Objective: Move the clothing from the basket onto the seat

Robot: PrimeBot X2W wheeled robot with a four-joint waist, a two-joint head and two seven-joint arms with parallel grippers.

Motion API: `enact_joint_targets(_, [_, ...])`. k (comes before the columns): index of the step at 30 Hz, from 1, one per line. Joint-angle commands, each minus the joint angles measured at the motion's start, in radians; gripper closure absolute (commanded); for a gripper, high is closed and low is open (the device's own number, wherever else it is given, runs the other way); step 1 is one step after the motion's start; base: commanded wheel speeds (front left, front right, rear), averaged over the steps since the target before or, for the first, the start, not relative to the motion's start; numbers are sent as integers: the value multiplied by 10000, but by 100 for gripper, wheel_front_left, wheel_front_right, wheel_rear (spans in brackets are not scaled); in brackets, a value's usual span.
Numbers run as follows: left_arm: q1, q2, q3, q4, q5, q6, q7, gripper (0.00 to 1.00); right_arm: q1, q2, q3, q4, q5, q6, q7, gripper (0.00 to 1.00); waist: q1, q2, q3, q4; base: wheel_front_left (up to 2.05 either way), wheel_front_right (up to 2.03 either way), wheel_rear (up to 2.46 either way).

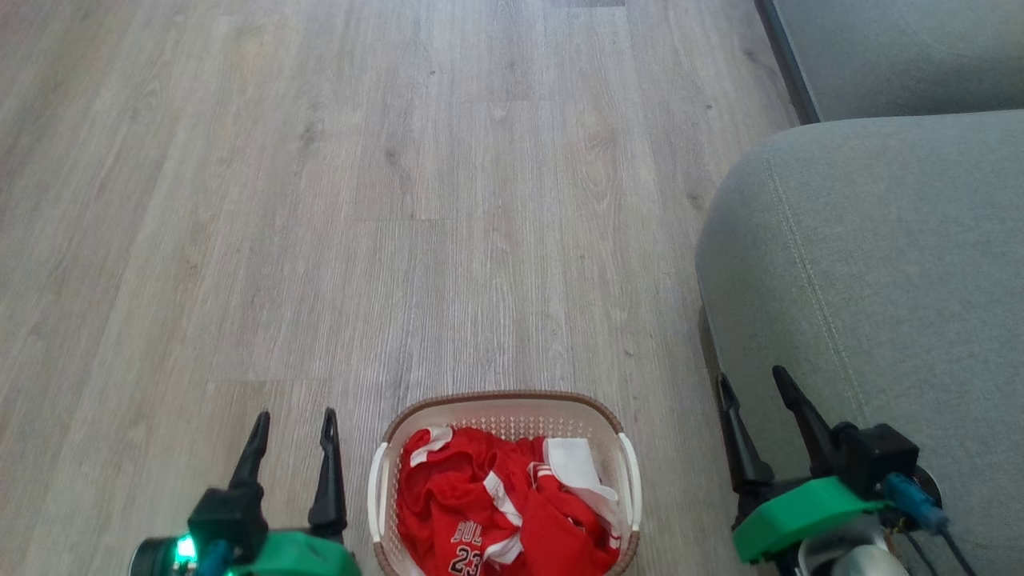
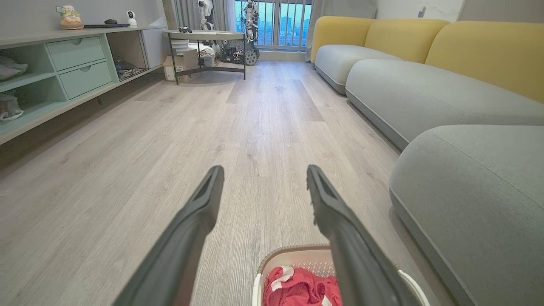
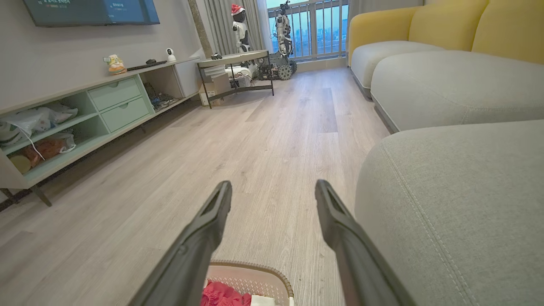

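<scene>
Grey seats, pale plank floor [image 1: 320, 200]

Wood floor [image 1: 320, 200], low cabinet [image 2: 76, 63] (mint green), window [image 2: 280, 21]

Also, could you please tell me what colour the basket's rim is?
Brown, with a woven look; the basket rim shows best in the head view.

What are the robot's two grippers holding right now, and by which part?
Nothing. The left gripper and right gripper are both open and empty; the red mesh clothing lies untouched in the small white perforated plastic basket.
</scene>
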Motion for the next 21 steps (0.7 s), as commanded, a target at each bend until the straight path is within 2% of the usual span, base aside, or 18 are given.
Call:
enact_joint_targets(1, [-165,47,314,-399,325,97,-184,0,-216,-131,270,-416,-339,-2,-179,0,0,0,2,3,0,0,0])
enact_joint_targets(5, [-101,16,364,-409,711,100,-297,0,-199,-135,325,-461,-771,-2,-293,0,0,0,2,8,0,0,0])
enact_joint_targets(21, [-94,-100,582,-241,542,-156,-297,0,-225,-135,270,-354,-619,-2,-293,0,0,0,56,18,0,0,0])
